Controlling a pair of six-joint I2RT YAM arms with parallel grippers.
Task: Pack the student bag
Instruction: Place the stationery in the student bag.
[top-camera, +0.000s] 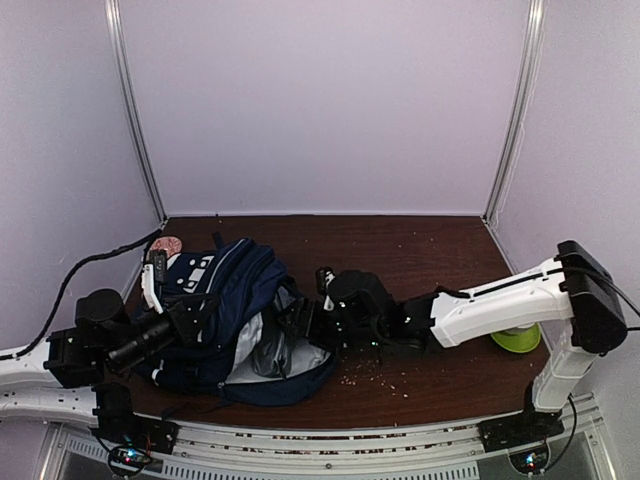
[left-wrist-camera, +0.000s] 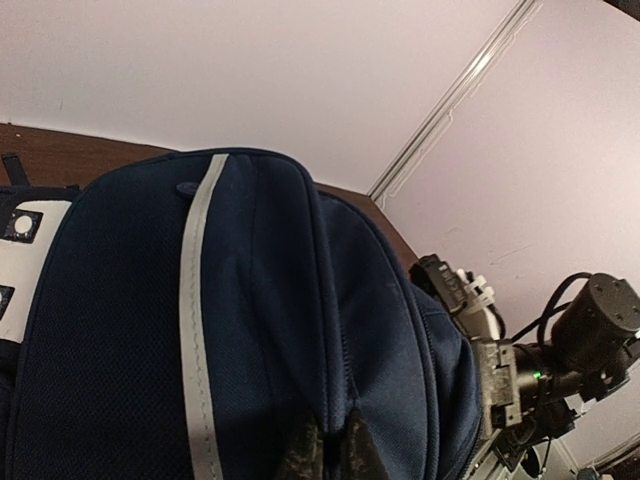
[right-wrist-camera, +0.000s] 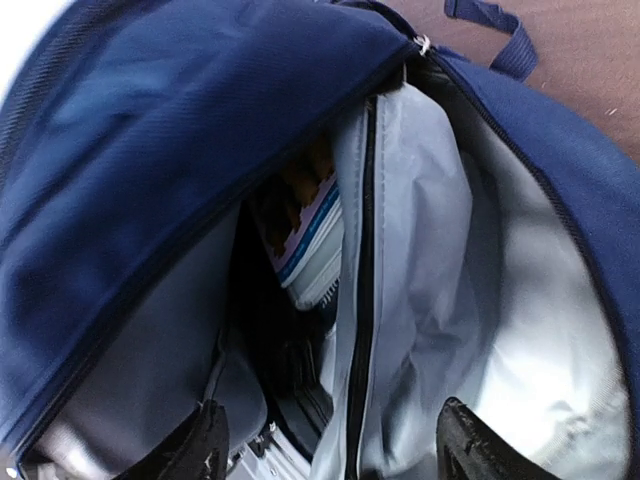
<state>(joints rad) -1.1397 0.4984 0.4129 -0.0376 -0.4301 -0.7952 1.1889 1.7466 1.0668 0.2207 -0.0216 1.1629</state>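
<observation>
Lower left of the top view: left gripper (left-wrist-camera: 328, 448) is clenched on a fold of navy fabric of the student bag (top-camera: 235, 310), fingertips pressed together, seen at the bottom centre of its wrist view. The bag lies slumped at lower left of centre on the table (top-camera: 430, 250), its bottom edge close to the table's near edge, its white-patched top toward the left wall. Main compartment gapes to the right, grey lining (right-wrist-camera: 440, 300) showing. Right gripper (right-wrist-camera: 335, 455) sits at that mouth with jaws released and wide apart, nothing between them. Inside: one printed item (right-wrist-camera: 310, 240), white with blue and orange, and one dark zip line down the lining. Scattered crumbs (top-camera: 375, 375) lie in front of the right arm. Open brown tabletop runs behind the bag and the arm to the back wall (top-camera: 320, 100). One lime-green round thing (top-camera: 517, 340) at right, partly hidden behind the right arm, near the right edge. One pinkish thing (top-camera: 167, 244) at the far left corner, too small to identify. Count: two arms, one bag, one black cable (top-camera: 90, 265) at left.
</observation>
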